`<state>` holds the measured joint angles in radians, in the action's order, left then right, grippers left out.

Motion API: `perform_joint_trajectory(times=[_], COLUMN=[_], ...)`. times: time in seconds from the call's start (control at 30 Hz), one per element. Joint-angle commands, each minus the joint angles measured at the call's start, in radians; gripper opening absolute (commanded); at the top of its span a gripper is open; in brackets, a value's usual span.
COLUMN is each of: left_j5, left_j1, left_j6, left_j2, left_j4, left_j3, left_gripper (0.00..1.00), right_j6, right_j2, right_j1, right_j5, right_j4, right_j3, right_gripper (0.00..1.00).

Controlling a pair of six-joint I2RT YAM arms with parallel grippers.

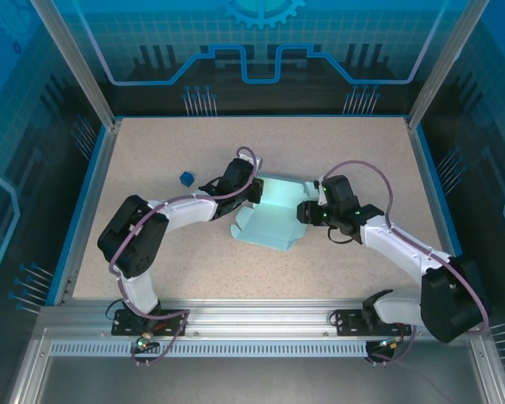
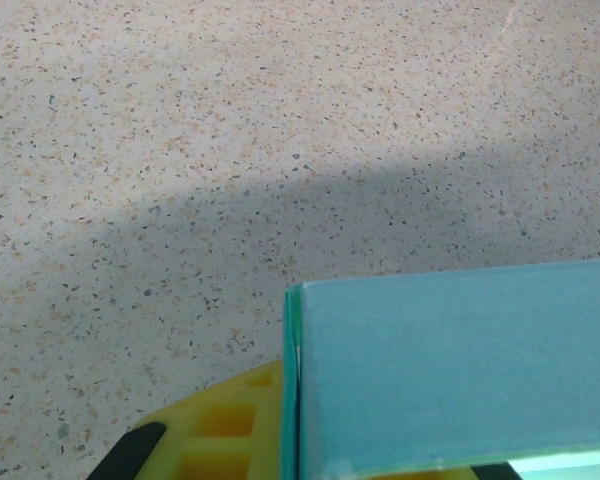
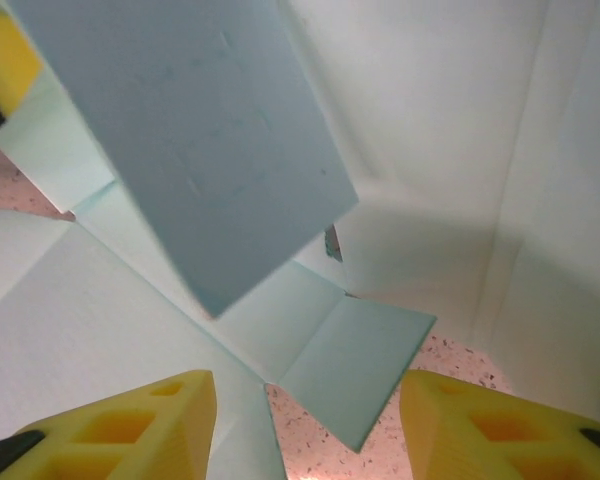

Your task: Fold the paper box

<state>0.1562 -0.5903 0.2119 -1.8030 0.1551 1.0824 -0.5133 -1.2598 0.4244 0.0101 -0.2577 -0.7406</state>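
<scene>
Centred on a speckled matte table (image 1: 151, 151), a pale blue card box (image 1: 269, 225) sits half-folded, creased flaps raised. One upright wall is pinched in the left gripper (image 1: 257, 192); the right gripper (image 1: 307, 210) has yellow gridded fingers (image 3: 120, 430) standing apart, a flap between them.

This is a robotics lab: a purpose-built work cell. A speckled bench (image 1: 151, 261) with blue edging sits inside a frame of bare aluminium posts (image 1: 71, 63) that rise at 10 and 2 o'clock. Clear panels (image 1: 261, 50) at 12 o'clock carry printed blue circuit and gear graphics. At 6 o'clock a slotted aluminium rail (image 1: 261, 324) holds the bolted bases of two white-and-black machines, the left arm (image 1: 181, 212) and the right arm (image 1: 396, 244). Loose cables (image 1: 366, 166) loop along their links.
</scene>
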Motion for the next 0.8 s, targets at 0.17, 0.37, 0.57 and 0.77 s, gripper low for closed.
perform_joint_trajectory(times=[0.17, 0.37, 0.57, 0.77], left_j5=[-0.024, -0.026, -0.027, -0.024], left_j1=[-0.004, -0.007, -0.012, -0.015], left_j6=[0.023, 0.025, 0.031, 0.031], left_j2=[0.041, 0.041, 0.041, 0.041], left_j4=[0.017, 0.015, 0.014, 0.014], left_j3=[-0.009, -0.006, -0.003, 0.001], left_gripper=[0.04, 0.04, 0.04, 0.04], right_j6=[-0.003, -0.016, -0.025, -0.033], right_j2=[-0.022, -0.076, -0.135, -0.156], right_j1=[-0.009, 0.013, 0.045, 0.06], right_j5=[0.098, 0.137, 0.14, 0.14], right_j4=[0.093, 0.155, 0.191, 0.216], right_j3=[-0.027, -0.06, -0.077, -0.068], right_gripper=[0.46, 0.44, 0.41, 0.37])
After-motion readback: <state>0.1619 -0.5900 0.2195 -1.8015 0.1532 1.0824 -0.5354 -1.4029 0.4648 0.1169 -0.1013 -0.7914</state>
